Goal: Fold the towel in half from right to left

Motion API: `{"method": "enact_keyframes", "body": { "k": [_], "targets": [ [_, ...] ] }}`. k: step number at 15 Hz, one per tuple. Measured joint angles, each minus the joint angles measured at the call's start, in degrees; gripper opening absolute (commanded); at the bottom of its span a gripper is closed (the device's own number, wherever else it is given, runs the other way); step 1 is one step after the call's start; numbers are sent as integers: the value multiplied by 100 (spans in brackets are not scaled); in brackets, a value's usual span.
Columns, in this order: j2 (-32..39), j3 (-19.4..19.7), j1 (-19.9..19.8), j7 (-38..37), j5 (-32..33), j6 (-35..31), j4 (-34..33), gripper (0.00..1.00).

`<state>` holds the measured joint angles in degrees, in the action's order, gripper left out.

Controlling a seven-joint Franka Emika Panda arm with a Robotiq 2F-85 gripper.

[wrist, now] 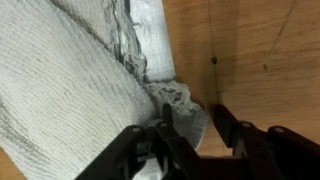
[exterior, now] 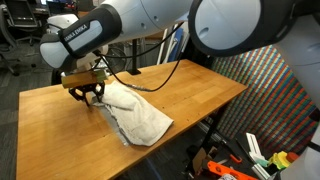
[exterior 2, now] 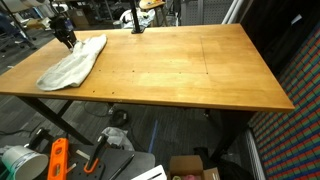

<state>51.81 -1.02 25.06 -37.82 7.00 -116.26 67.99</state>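
Pale grey-white thin cloth towel point(exterior 2: 72, 62) lies rumpled near a corner of the light wooden table point(exterior 2: 200, 70), stretched along its short edge. Black two-finger gripper point(wrist: 190, 128) sits low at the towel end closest to that table corner, one finger on each side of the hem. Makes sense: a corner grab lets the sheet trail over for the fold. Jaws stand partway apart; can't tell whether they pinch cloth. Likely risk: catching a single layer.
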Motion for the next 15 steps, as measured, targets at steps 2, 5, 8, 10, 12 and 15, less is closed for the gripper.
{"method": "enact_keyframes", "body": {
  "k": [2,5,8,10,12,15],
  "targets": [
    [4,21,-22,-69,0,0,-14,14],
    [6,33,-83,-147,0,1,-18,14],
    [7,33,-143,-205,-2,8,-58,16],
    [9,34,-193,-310,-25,55,-164,16],
    [11,34,-235,-462,-109,198,-363,16],
    [24,34,-285,-829,-202,403,-771,15]
  ]
}}
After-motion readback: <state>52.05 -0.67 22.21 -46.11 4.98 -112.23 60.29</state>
